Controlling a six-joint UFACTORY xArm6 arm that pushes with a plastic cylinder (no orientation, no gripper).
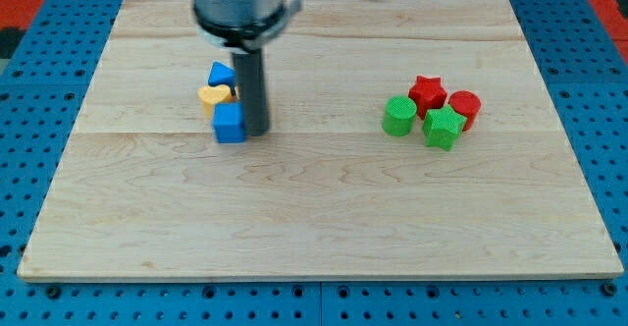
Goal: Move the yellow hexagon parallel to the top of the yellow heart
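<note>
Where the pale wooden board (324, 218) lies smooth-grained, my tip (257, 132) touches the blue cube (230, 124), with the glossy yellow heart (214, 94) just beyond it on the left. I cannot spot the yellow hexagon; there are no jaws, only a rod.

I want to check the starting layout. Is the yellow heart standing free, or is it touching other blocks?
Touching, it seems. The yellow heart lies between the blue triangle above and the blue cube below, no gap visible. My tip is just right of the cube.
</note>
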